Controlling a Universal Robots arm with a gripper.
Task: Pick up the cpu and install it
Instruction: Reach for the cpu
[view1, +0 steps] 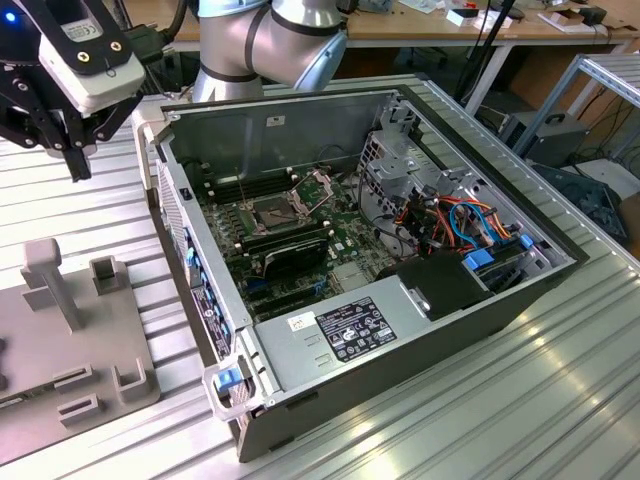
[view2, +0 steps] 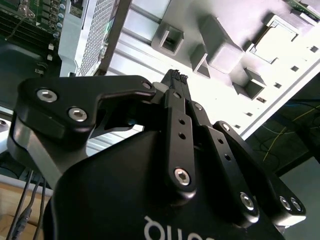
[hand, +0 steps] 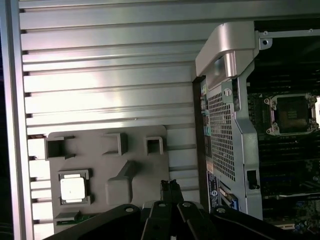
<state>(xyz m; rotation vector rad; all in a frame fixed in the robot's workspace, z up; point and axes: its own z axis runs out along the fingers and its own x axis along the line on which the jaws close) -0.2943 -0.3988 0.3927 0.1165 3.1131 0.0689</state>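
Note:
The cpu (hand: 73, 189), a pale square chip, lies flat in a pocket of the grey fixture plate (hand: 140, 170) on the ribbed table; it also appears as a bright square cpu (view2: 276, 42) in the second wrist view. My gripper (hand: 171, 186) hangs above the table between the fixture and the computer case, well above the chip and off to its side. Its black fingers (view2: 176, 80) are pressed together with nothing between them. In the exterior view the gripper (view1: 78, 165) is high at the left, over the ribbed table. The empty socket (view1: 272, 210) sits on the motherboard inside the case.
The open computer case (view1: 420, 330) fills the table's middle, with its power supply (view1: 345, 335), drive cage (view1: 400, 150) and coloured cables (view1: 465, 220). The case's rear wall and handle (hand: 227, 50) stand between fixture and socket (hand: 292, 114). Upright blocks (view1: 52, 280) rise from the fixture.

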